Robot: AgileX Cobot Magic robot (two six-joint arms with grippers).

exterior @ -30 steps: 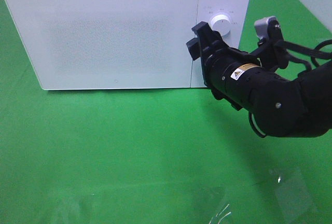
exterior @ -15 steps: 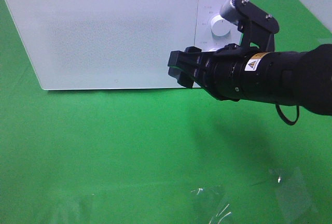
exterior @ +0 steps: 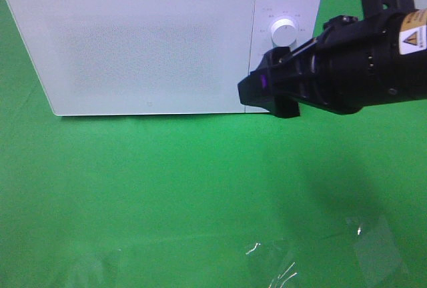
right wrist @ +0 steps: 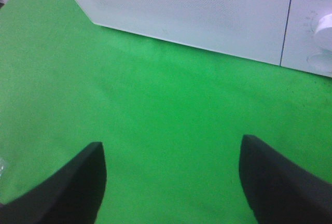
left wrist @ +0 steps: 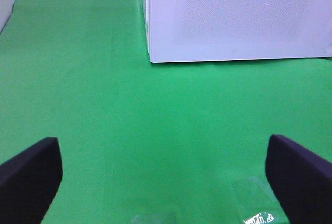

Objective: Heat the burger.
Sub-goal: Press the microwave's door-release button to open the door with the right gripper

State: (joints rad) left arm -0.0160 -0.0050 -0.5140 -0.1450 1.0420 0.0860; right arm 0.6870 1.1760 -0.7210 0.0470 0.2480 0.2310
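microwave (exterior: pixel 153 41) shut, burger unseen, so progress is unclear; left gripper (left wrist: pixel 166 177) and right gripper (right wrist: pixel 168 182) both spread wide, holding nothing.

We see bright, even light; the arm (exterior: pixel 373 61) looks softly blurred, and its faint shadow falls on the cloth (exterior: pixel 167 188) toward four o'clock.

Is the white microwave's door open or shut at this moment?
Shut: the white microwave's door lies flush with the control panel, only a thin seam between them.
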